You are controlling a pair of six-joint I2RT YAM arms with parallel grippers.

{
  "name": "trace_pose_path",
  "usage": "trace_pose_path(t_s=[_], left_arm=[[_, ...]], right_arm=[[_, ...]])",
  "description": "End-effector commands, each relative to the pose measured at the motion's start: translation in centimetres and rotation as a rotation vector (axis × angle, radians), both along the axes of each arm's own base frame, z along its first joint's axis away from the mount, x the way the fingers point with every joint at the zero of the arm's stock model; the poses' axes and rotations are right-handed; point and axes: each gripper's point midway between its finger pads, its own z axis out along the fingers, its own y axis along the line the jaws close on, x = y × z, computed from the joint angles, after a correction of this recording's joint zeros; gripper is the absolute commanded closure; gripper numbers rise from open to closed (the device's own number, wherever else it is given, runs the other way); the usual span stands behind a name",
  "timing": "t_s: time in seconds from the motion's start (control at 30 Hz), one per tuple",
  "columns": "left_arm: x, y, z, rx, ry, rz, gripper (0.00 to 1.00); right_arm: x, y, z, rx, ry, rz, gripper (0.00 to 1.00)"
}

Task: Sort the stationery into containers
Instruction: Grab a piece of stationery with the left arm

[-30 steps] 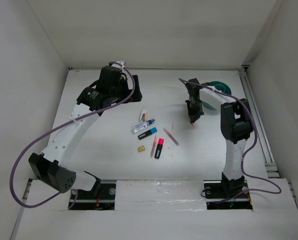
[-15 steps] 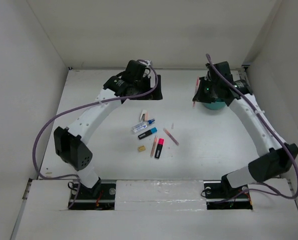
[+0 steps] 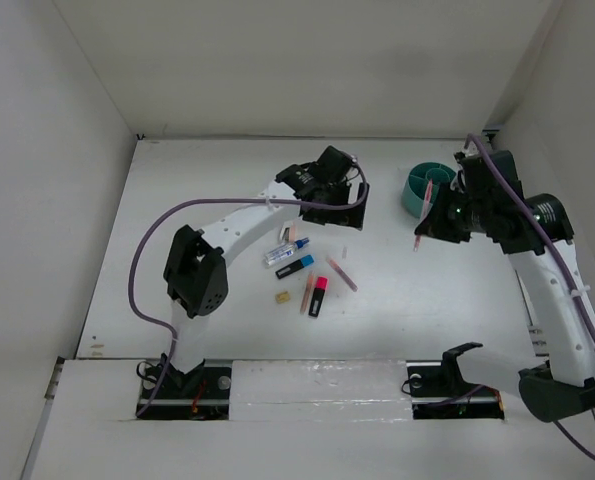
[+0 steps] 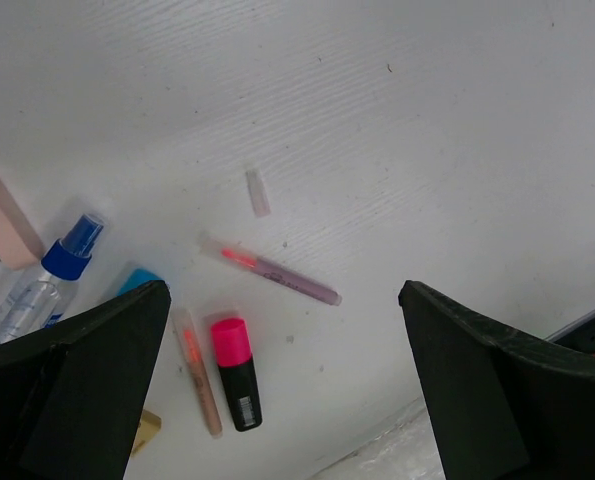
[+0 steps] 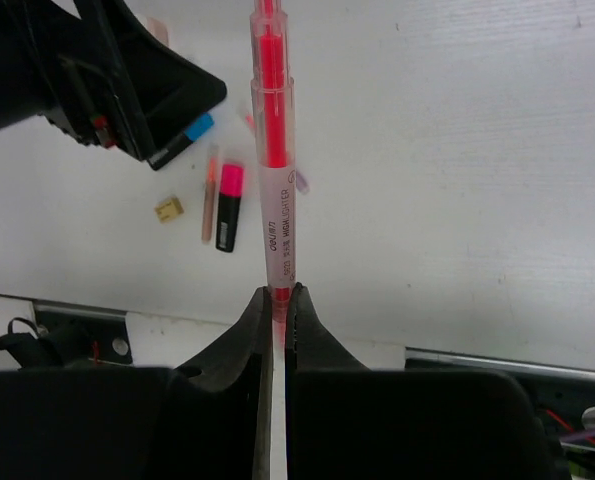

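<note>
As the right pincer (image 5: 275, 294) clamps a pink pen (image 5: 274, 180) near the teal cup (image 3: 408, 193), the left pincer (image 4: 283, 289) gapes.

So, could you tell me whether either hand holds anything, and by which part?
The right hand pinches a pink pen by one end; the left hand is open and empty.

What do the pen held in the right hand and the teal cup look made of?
The pen: clear glossy plastic, probably; the pink core shows through the barrel under printed lettering. The cup: likely moulded plastic, uniform teal, thin wall; finish too small to judge.
</note>
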Motion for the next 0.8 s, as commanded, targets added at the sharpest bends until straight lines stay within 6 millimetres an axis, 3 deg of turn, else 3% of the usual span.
trace_pose_path(t_s=[0.0,0.2,0.27,0.37,0.43,0.6,0.77], left_arm=[[0.7,-0.4,0.1,-0.02,-0.017,0.016,0.0],[0.7,-1.3,-3.2,0.018,-0.02,-0.011,0.08],[1.1,-1.1,-5.0,0.057,-0.009,0.002,0.19],[1.7,-0.9,-6.6,0.105,-0.004,0.01,0.23],[1.5,-1.4,-6.7,0.101,0.0,0.01,0.25],[1.3,-1.4,-9.8,0.183,0.028,0.038,0.28],[1.4,-1.3,-10.7,0.194,0.042,0.076,0.33]], right_arm=[[-1.9,-1.3,-0.8,-0.005,0.05,-0.051,1.0],[-2.4,-0.9,-2.8,0.019,0.069,-0.024,1.0],[-2.2,-0.3,-3.3,0.043,0.065,-0.005,1.0],[-2.4,0.0,-4.1,0.057,0.076,0.008,1.0],[-2.7,0.1,-5.0,0.057,0.103,0.013,1.0],[-2.7,0.6,-5.4,0.05,0.123,0.034,1.0],[-1.9,1.3,-5.4,0.037,0.118,0.069,1.0]])
